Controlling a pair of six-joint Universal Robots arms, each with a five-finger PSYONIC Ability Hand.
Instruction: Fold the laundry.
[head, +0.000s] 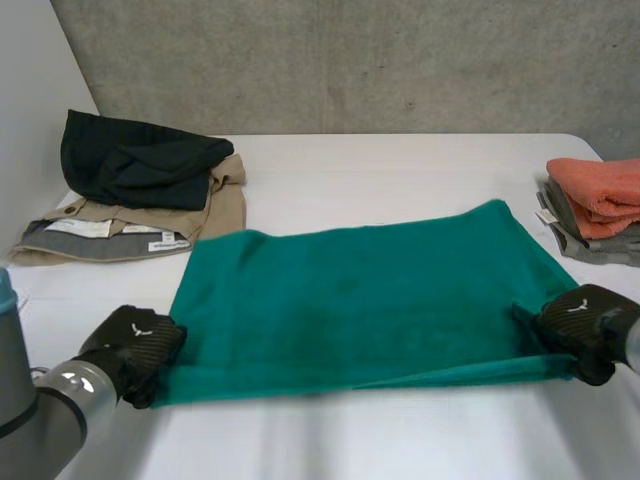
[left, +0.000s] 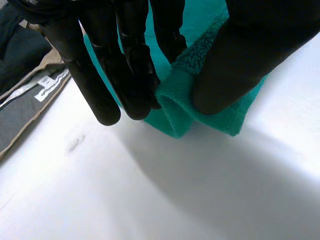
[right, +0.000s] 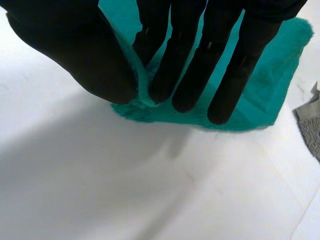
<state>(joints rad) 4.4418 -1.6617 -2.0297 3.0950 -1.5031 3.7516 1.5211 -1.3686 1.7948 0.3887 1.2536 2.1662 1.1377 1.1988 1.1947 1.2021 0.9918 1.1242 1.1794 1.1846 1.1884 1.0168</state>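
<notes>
A teal green towel (head: 360, 295) lies spread across the white table (head: 400, 170). My left hand (head: 135, 345) is at the towel's near left corner and pinches it between straight fingers (left: 132, 75) and thumb; the corner of the towel (left: 177, 107) bunches up in that pinch. My right hand (head: 585, 325) is at the near right corner and pinches the towel (right: 260, 95) the same way, fingers (right: 200, 65) against thumb. The near edge between the two hands is lifted slightly off the table.
A pile of clothes sits at the far left: a black garment (head: 135, 160) on tan trousers (head: 215, 205). At the right edge stands a stack with an orange towel (head: 600, 190) on grey cloth (head: 590, 243). Bare table lies in front of the towel.
</notes>
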